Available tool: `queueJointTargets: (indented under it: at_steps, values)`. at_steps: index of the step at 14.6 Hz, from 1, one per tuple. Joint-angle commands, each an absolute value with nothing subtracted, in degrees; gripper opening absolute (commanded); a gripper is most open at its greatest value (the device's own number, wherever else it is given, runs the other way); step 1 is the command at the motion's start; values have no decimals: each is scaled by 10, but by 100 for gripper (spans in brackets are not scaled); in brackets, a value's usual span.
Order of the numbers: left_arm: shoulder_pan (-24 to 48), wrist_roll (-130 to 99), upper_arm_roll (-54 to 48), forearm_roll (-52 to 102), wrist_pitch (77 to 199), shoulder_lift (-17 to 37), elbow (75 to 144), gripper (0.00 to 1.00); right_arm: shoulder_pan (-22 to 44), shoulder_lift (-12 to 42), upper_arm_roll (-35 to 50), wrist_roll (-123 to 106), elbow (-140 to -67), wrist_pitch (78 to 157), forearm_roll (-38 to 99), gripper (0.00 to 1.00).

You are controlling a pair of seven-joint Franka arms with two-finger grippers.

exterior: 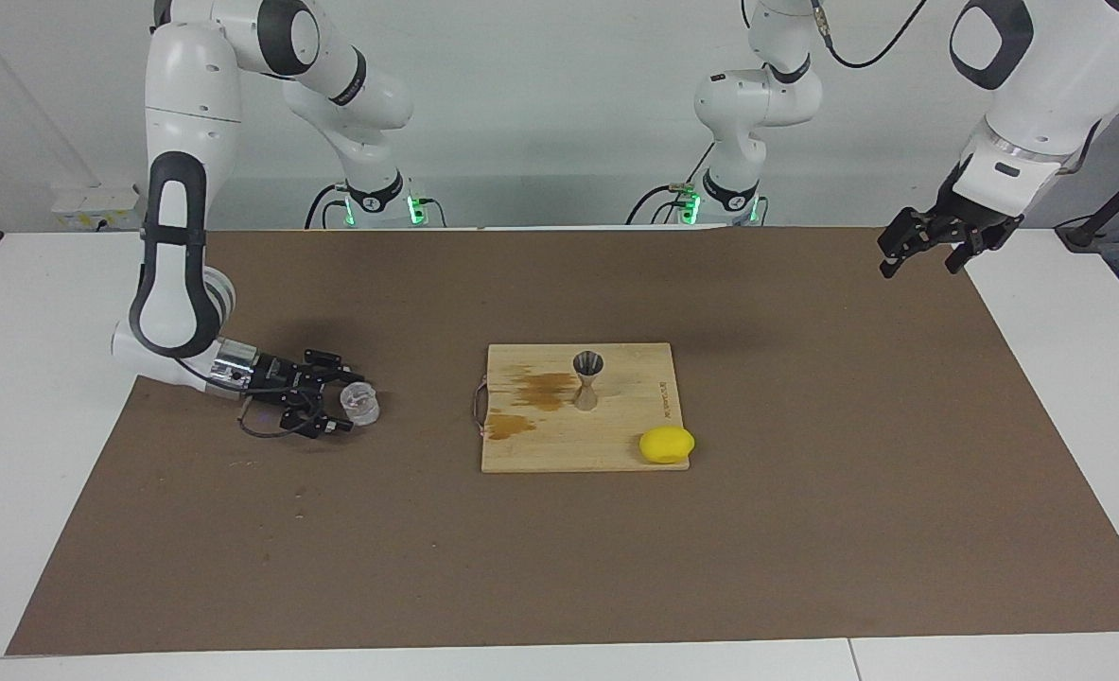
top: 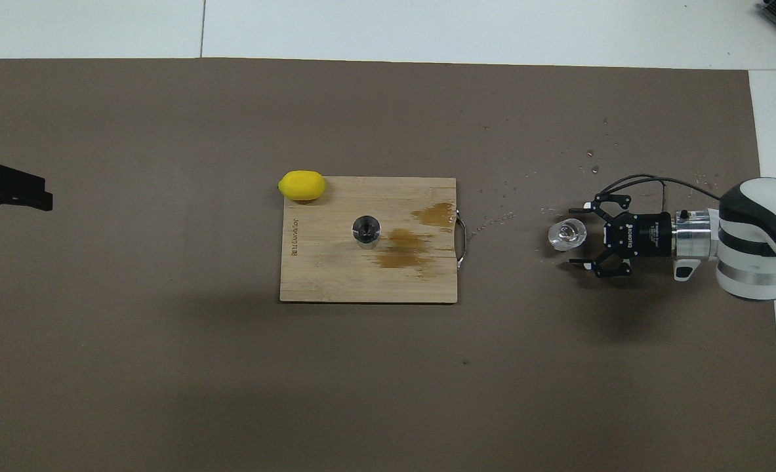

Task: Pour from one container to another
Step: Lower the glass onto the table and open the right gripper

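Note:
The clear glass tumbler (exterior: 360, 404) stands upright on the brown mat toward the right arm's end of the table; it also shows in the overhead view (top: 567, 234). My right gripper (exterior: 348, 403) lies low and level by the mat, open, its fingertips on either side of the glass without gripping it (top: 574, 236). The metal jigger (exterior: 587, 378) stands upright on the wooden board (exterior: 616, 449), also seen from above (top: 366, 231). My left gripper (exterior: 928, 253) waits open in the air over the mat's edge at the left arm's end (top: 7, 190).
A yellow lemon (exterior: 666, 445) lies at the board's corner farther from the robots (top: 302, 185). Brown wet stains (top: 404, 244) mark the board (top: 335, 282). Small droplets (top: 499, 216) dot the mat between the board and the glass.

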State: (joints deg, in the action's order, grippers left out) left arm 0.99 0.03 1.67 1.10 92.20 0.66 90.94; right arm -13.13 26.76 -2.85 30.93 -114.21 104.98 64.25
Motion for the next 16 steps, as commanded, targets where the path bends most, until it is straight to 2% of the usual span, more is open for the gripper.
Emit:
queueJointTargets:
  at_steps: [1, 8, 16]
  values:
    - [20, -9, 25, -4, 905, 11, 893, 100, -134, 243, -27, 311, -1143, 1039, 653, 100]
    - [19, -9, 25, -4, 906, 12, 893, 100, -117, 131, -28, 384, -1132, 1041, 520, 100]
    - [20, -10, 25, -4, 908, 12, 893, 100, -75, 83, -24, 337, -1067, 1047, 276, 100]
